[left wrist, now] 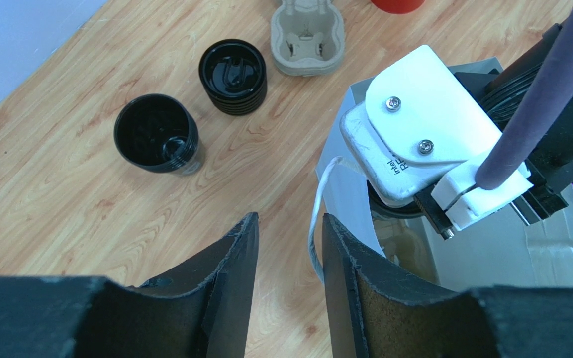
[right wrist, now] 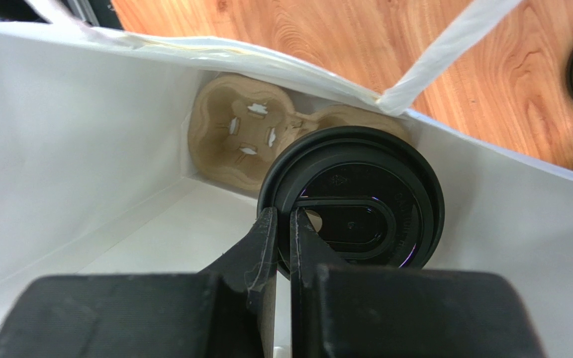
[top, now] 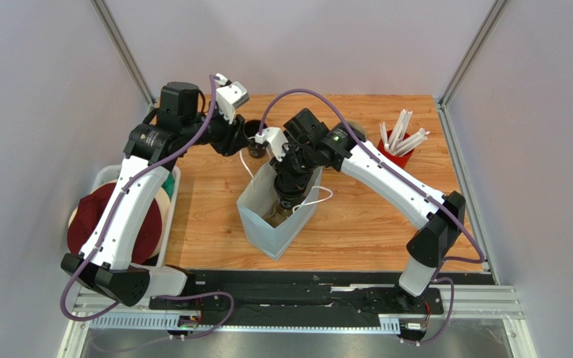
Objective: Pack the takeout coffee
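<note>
Right gripper [right wrist: 282, 224]: jaws clenched on the lid rim of the takeout coffee [right wrist: 364, 201], one finger outside the rim and one just inside it. The cup is down inside the white paper bag [right wrist: 65, 134], over the far pocket of the pulp cup carrier [right wrist: 237, 134] on the bag floor. Can't tell if it's seated.

Handling, my read: light, thin-walled cup. The glossy snap-on lid is flexible and slick, and a rim pinch loads the snap fit, so the lid could pop or the cup could tilt. The wall just under the lid is the safer hold. Keep it upright.

Left gripper [left wrist: 289, 246]: jaws narrowly parted, nothing between them, just beside the bag's handle cord [left wrist: 316, 216].

Out on the tabletop [left wrist: 80, 216]: an open black cup [left wrist: 155, 133], a stack of lids [left wrist: 233, 74] and a spare carrier [left wrist: 306, 36].
</note>
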Controlling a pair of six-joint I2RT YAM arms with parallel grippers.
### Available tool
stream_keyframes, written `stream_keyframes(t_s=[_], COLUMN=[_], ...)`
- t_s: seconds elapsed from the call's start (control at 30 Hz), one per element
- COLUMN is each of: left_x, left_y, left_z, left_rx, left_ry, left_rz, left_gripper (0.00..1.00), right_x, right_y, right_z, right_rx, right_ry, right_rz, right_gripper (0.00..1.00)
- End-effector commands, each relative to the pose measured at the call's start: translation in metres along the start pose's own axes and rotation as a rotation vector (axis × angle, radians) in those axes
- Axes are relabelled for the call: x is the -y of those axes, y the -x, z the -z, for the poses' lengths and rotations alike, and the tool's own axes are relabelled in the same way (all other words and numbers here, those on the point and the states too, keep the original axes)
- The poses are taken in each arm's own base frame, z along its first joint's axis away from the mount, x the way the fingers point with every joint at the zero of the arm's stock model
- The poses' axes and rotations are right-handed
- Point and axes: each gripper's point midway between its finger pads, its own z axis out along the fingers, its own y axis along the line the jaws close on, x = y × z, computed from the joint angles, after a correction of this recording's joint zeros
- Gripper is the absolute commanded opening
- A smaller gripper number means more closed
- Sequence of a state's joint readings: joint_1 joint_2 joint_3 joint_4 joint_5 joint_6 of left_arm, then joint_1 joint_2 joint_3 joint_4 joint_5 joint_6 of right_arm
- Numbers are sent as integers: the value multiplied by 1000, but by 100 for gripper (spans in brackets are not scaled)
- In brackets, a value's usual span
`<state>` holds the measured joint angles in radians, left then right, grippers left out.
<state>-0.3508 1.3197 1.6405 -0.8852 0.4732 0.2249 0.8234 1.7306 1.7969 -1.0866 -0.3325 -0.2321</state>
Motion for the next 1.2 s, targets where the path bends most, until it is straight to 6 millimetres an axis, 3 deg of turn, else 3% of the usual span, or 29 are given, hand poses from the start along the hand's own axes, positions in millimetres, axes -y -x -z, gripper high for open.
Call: stream_keyframes(t_s=[0.0, 0.37, 0.5, 0.7, 1.17], left_x=[4, 3, 3, 2, -18], left_y=[12, 11, 11, 11, 10], left_z=[9, 8, 7, 6, 3], left_rx=[56, 52, 52, 50, 36], left_ry=[-3, 1, -1, 2, 102], left_rz=[-10, -5, -2, 2, 28], left_gripper=[45, 42, 36, 17, 3], right_x=[4, 6, 7, 9, 12], right_y=[16, 6, 6, 2, -6], right_z=[3, -2, -1, -5, 0], right_rx=[69, 52, 54, 38, 31], right_ry=[-41, -61, -71, -80, -108], right_rz=[17, 16, 21, 18, 40], right_gripper=[0, 0, 0, 0, 0])
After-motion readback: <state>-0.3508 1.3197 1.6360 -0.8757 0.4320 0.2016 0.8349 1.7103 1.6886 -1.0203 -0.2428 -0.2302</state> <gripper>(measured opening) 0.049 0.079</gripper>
